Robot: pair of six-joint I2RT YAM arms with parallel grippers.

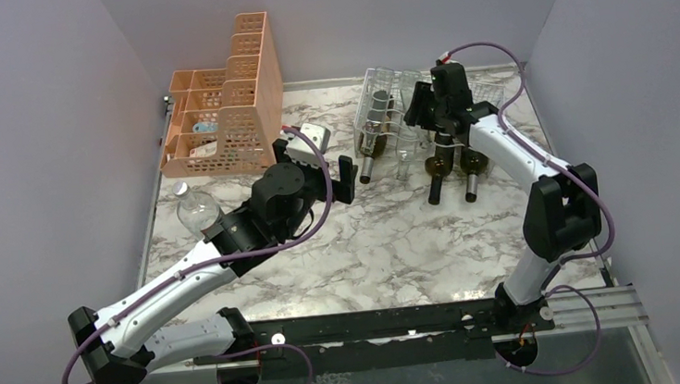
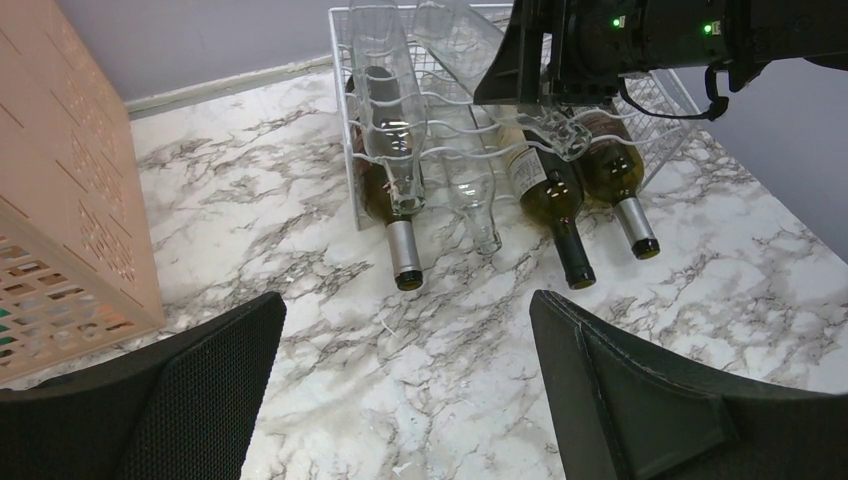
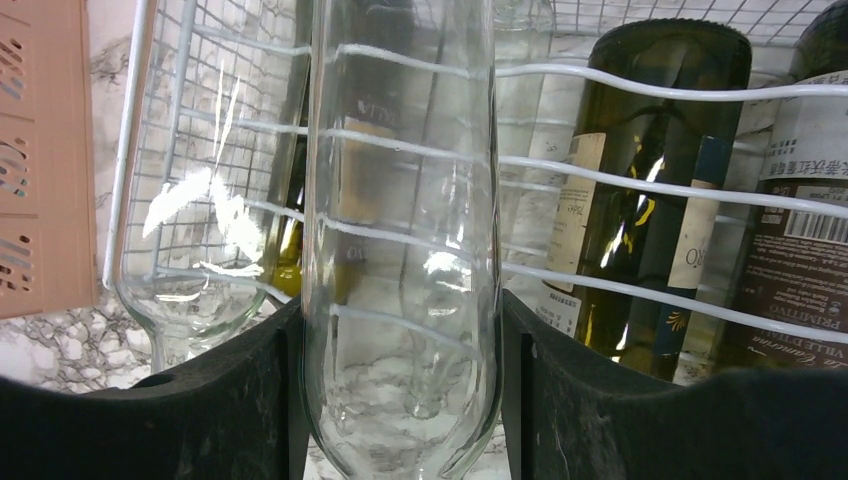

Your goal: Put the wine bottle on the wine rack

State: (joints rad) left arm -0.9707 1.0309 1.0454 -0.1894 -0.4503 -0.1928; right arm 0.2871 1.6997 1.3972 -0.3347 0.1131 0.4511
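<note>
Wine bottle (image 3: 400, 180) of clear glass is clamped in the right gripper's (image 3: 400, 330) half-closed jaws right at the wine rack (image 1: 374, 87), upper right of the top view (other bottles (image 2: 548, 190) lie there), so seating and release look left; the left gripper's (image 2: 405, 330) jaws gape empty.

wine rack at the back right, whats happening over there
The right gripper is shut on a clear glass bottle, holding it at the wine rack above the dark bottles lying in its cradles. Whether the bottle rests on the wires yet is hard to tell. The left gripper hangs open over the marble table, holding nothing.
</note>
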